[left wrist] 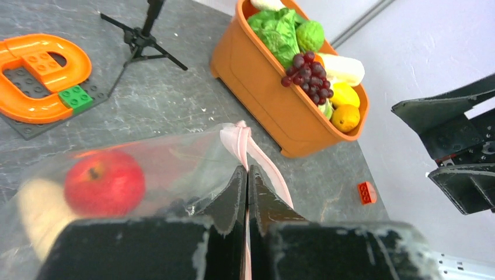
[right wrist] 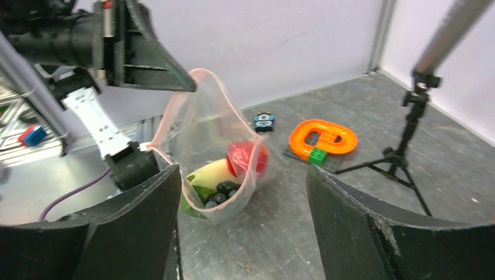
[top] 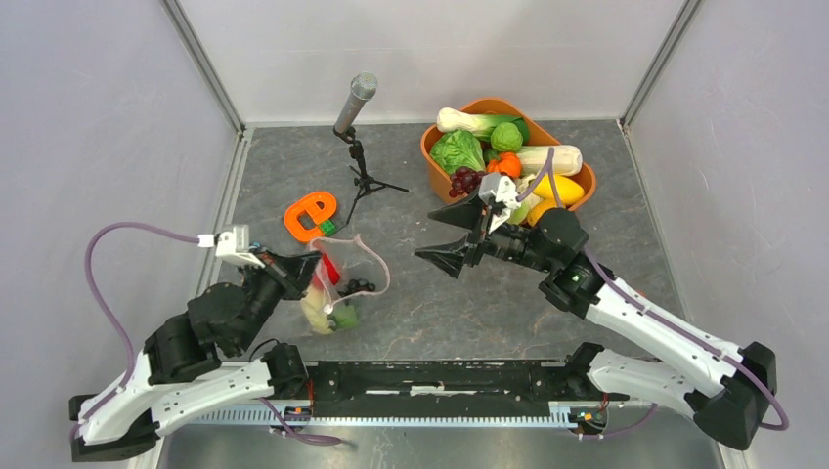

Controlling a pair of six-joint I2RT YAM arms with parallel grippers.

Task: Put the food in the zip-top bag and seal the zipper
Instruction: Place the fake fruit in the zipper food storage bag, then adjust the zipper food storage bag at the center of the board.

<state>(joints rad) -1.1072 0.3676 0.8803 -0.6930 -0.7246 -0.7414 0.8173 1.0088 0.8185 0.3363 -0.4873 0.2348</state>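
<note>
Grey mottled table (top: 489, 313) carries an orange tub (left wrist: 257, 87) of food (top: 458, 151) at its far right corner, and the zip-top bag (top: 347, 264) hangs open near the left edge with a red apple (right wrist: 248, 156) inside. Left gripper (top: 311, 262) pinches the zipper (left wrist: 242, 140) strip tight; right gripper (top: 423, 235) hovers mid-table, spread wide, empty.

Robot test cell in a laboratory: plain pale wall panels (top: 98, 117) in metal framing (top: 205, 63) enclose a grey table (top: 440, 303). Two robot arms (top: 645, 322) are bolted to a rail (top: 440, 376). A microphone (top: 357, 103) on a tripod (top: 367, 181) and toy food (top: 459, 151) indicate a test set-up.
</note>
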